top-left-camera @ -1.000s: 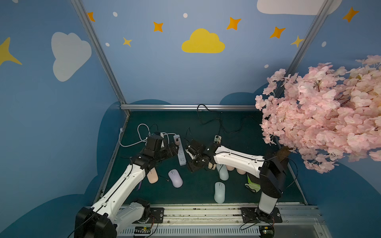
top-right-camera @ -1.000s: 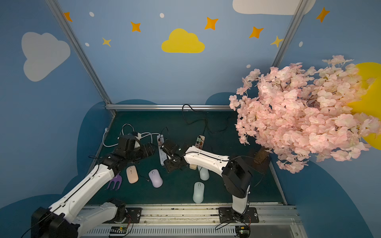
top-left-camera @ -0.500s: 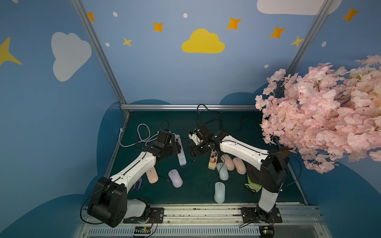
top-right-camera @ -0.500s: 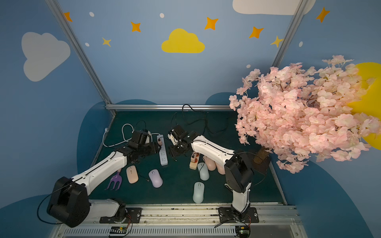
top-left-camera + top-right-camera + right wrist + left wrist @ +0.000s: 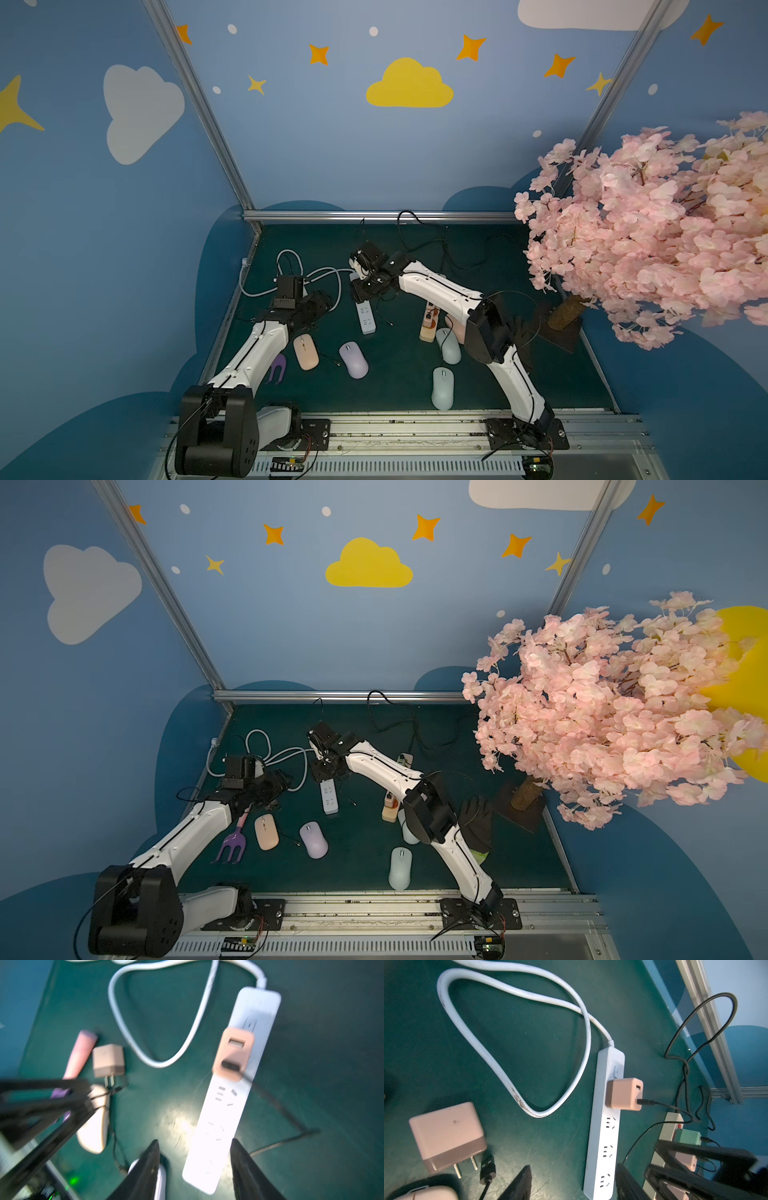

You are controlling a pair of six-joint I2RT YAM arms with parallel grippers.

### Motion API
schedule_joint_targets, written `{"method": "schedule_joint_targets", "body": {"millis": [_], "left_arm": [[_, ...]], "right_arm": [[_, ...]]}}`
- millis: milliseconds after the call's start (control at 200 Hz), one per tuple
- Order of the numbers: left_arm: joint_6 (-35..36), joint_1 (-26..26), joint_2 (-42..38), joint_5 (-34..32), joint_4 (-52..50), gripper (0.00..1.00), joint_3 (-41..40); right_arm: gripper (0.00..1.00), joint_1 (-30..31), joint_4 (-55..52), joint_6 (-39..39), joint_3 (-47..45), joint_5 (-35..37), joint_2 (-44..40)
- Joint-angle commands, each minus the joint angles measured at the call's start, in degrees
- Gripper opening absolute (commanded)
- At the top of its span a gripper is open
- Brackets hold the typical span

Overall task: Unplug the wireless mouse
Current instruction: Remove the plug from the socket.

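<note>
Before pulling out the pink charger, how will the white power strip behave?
The power strip looks slim and light, so it probably lifts or slides with the charger. Its thick cord looks stiff and may drag.

A: Where's the power strip [image 5: 366, 320]?
B: Middle of mat [image 5: 395, 386], cable [image 5: 538, 1115] looping behind-left. 1 charger [image 5: 624, 1094] plugged on its far socket. Loose charger [image 5: 446, 1136] left, second strip [image 5: 429, 322] right, tree [image 5: 648, 232] far right.

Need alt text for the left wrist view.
White power strip on a green mat with a pink charger plugged in near its switch, a black cable in the charger's side. A second pink charger lies unplugged nearby; the left claw is open, holding nothing.
</note>
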Motion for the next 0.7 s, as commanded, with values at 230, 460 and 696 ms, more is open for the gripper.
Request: {"method": "schedule_joint_targets", "body": {"millis": [230, 460, 696], "left_arm": [[-1.10, 1.15, -1.44, 3.89, 1.83, 0.64, -1.14], [-1.28, 1.26, -1.83, 4.49, 1.96, 0.63, -1.32], [-1.60, 1.19, -2.58, 4.40, 1.87, 0.63, -1.97]], "right_arm": [[0.57, -0.94, 3.28, 3.35, 5.20, 8.10, 5.27], [0.55, -0.86, 0.08, 2.37, 16.46, 6.68, 12.27], [0.51, -1.03, 0.95, 1.85, 19.62, 8.19, 15.58]]}}
